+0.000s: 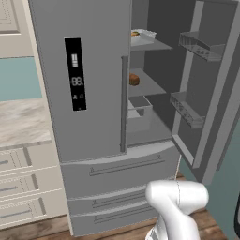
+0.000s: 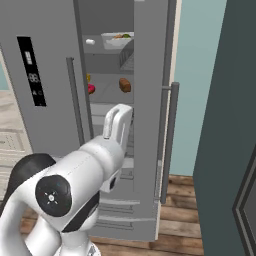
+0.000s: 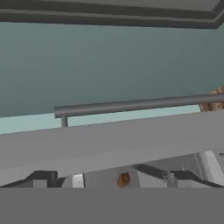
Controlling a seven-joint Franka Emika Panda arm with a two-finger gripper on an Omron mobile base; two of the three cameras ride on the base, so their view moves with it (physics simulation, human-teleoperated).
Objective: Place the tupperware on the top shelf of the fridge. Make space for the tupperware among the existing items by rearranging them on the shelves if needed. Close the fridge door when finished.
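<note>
Fingers spread wide and empty on my end; from the hand camera I see the open door's edge and its bar handle (image 3: 140, 105) just ahead, with the brown loaf chunk (image 3: 123, 179) beyond. The tupperware (image 1: 142, 35) sits on the top shelf (image 1: 157, 45) of the fridge (image 1: 84, 93), toward its front edge. Right door (image 2: 150, 125) stands open.

white rounded arm (image 2: 85, 170), dark joints
</note>
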